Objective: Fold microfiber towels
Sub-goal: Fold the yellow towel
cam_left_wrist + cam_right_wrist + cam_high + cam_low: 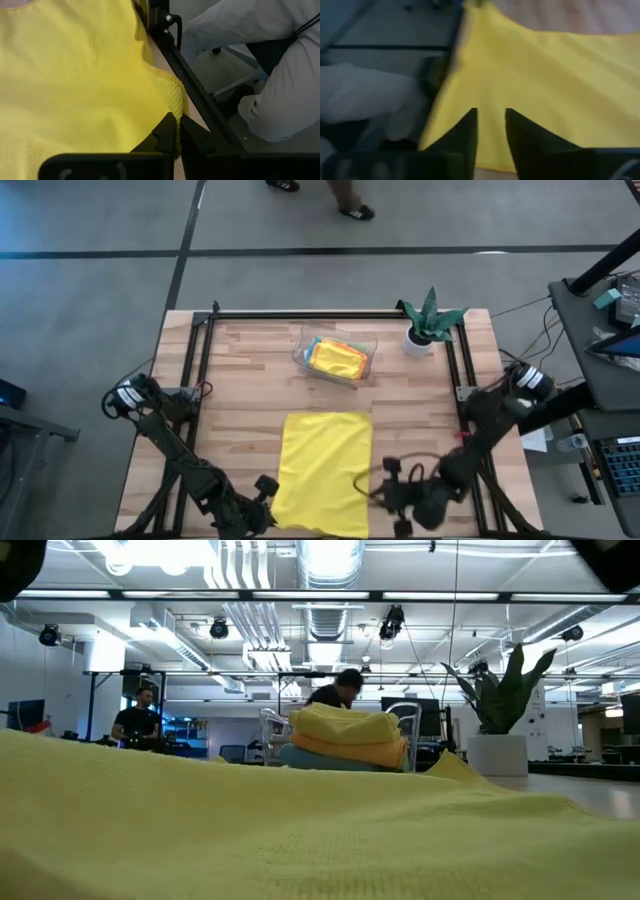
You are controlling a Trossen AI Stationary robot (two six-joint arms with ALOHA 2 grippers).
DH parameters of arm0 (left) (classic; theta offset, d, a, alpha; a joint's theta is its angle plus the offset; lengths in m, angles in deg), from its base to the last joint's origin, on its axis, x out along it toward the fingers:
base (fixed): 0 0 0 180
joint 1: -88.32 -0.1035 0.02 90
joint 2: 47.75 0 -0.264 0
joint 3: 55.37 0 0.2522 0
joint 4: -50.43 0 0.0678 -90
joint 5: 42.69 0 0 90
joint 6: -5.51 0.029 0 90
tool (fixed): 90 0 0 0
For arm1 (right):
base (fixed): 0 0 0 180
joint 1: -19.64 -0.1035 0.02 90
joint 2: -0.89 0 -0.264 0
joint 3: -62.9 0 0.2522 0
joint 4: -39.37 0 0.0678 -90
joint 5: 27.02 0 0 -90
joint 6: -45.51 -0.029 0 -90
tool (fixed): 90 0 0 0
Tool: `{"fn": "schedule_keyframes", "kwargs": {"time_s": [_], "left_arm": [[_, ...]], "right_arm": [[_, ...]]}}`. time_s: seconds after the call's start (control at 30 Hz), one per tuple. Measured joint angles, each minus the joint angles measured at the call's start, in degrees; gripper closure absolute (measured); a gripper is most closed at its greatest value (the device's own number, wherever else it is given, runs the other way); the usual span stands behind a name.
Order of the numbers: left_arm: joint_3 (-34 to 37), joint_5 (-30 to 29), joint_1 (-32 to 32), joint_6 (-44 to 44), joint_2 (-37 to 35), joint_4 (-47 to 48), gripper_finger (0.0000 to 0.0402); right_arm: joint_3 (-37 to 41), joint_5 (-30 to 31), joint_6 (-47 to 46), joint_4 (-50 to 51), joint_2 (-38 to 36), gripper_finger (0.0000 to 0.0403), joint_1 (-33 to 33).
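Left gripper (262, 502): at the near-left corner of the yellow towel (326, 470); jaws pinched tight on the hem, as the left wrist view shows, the edge (175, 97) bunched just ahead of the fingertips.
Yellow towel: spread flat on the table (240, 370), near the front edge, between the two grippers; its near edge reaches the table's front.
Tray (303, 356): further back, near centre; holds a stack of folded towels (337, 358), yellow on top, with orange and blue edges showing.
Right gripper (398, 492): just beside the towel's near-right edge; fingers (467, 131) a narrow gap apart over the cloth; nothing clearly held.
Plant (430, 320): back right, well apart from the work.
Risk, left: only a thin bit of hem is caught; I judge a quick lift could pull it free.
Risk, right: with one corner gripped and the other loose, the fold would likely run skewed or drag the cloth sideways.
Risk, front: slack cloth might slip over the table edge.
Writing: none readable in any view.
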Motion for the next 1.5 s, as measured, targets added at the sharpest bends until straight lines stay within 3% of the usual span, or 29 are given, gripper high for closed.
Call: {"fn": "schedule_keyframes", "kwargs": {"time_s": [0.1, 0.23, 0.37, 0.47, 0.63, 0.97, 1.2, 1.3, 1.5], "left_arm": [[0.0, -0.1, -0.3, 0.1, 0.0, 0.1, 0.0402], [-0.1, -0.1, -0.4, 0.2, 0.0, 0.0, 0.0402], [-0.1, -0.1, -0.4, -0.1, 0.0, 0.0, 0.0402], [-0.1, -0.1, -0.4, -0.2, 0.0, 0.0, 0.0402], [-0.1, -0.1, -0.5, -0.2, 0.0, 0.0, 0.0402], [0.0, -0.1, -0.6, -0.2, 0.0, -0.1, 0.0402], [-0.2, -0.1, -0.6, -0.2, 0.0, 0.2, 0.0402], [-0.2, -0.1, -0.9, -0.2, -0.6, 0.2, 0.0402], [0.1, -0.1, -1.8, 0.1, -2.5, 2.4, 0.0402]], "right_arm": [[-0.8, 0.1, 3.3, -7.7, 5.0, 0.0274, -2.6], [-5.6, 2.8, 10.2, -9.7, 13.5, 0.0220, -5.0], [-12.2, 6.5, 14.2, -6.9, 21.6, 0.0196, -6.2], [-17.8, 6.9, 10.9, 0.6, 24.6, 0.0194, -6.3], [-23.9, 6.8, 1.9, 14.2, 27.9, 0.0209, -6.4], [-25.4, 3.3, 0.7, 14.2, 29.4, 0.0249, -6.4], [-25.4, 4.0, 1.8, 15.1, 29.3, 0.0344, -5.8], [-25.3, 5.2, 1.1, 17.6, 28.4, 0.0386, -5.6], [-25.3, 12.0, -2.6, 26.4, 23.1, 0.0393, -5.6]]}}
